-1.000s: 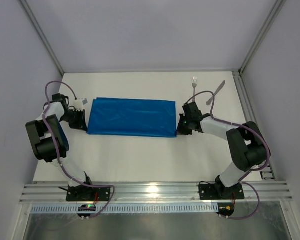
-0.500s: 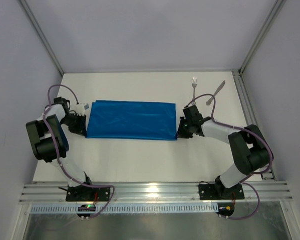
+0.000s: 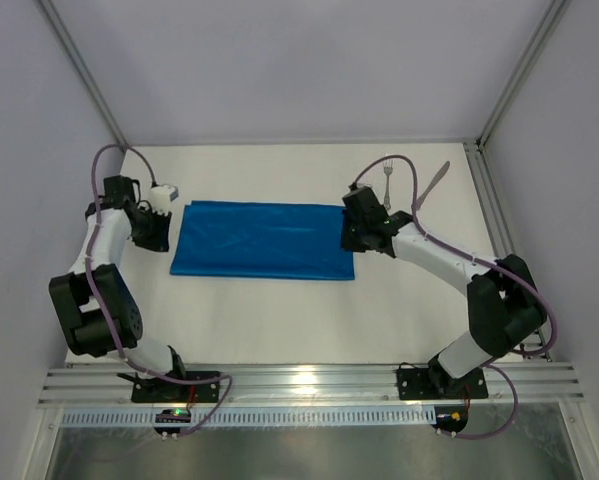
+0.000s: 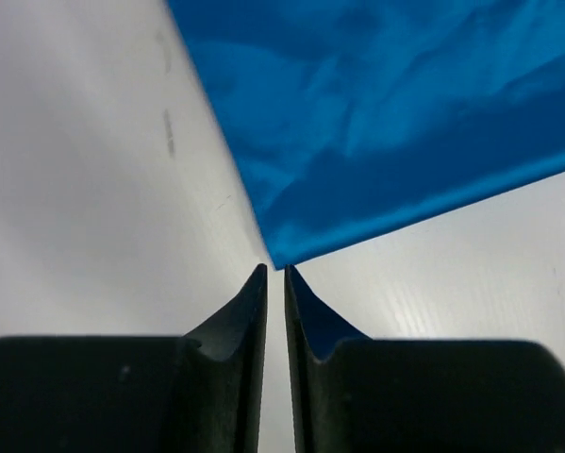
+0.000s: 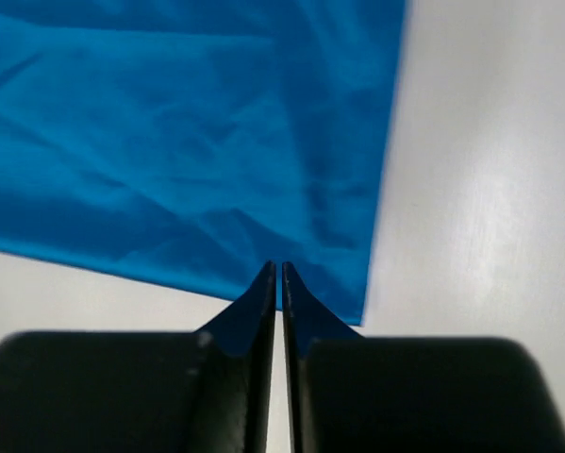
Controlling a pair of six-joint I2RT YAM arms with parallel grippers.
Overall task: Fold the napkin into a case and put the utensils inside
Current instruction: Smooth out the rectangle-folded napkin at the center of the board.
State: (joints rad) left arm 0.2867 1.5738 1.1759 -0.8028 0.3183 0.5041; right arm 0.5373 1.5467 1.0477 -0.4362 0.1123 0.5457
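The napkin [image 3: 262, 240] lies flat on the white table as a bright blue oblong, folded. My left gripper [image 3: 165, 230] sits at its left end; in the left wrist view [image 4: 274, 274] the jaws stand a narrow slit apart, empty, with the napkin's near corner [image 4: 405, 113] just beyond the tips. My right gripper [image 3: 353, 233] hovers over the right end; in the right wrist view [image 5: 278, 269] its jaws are also slightly parted and empty above the napkin's near right corner [image 5: 188, 142]. The fork [image 3: 387, 168] and knife [image 3: 434, 182] lie at the far right.
Metal frame posts and a rail [image 3: 489, 215] bound the table on the right. The right arm's purple cable [image 3: 404, 165] loops over the fork. Grey walls close in at both sides and the back.
Both grippers have let go of the napkin's ends and their jaws have parted a little. Both wrists have risen, and the right one has drawn toward the far side; it now hangs over the cloth.
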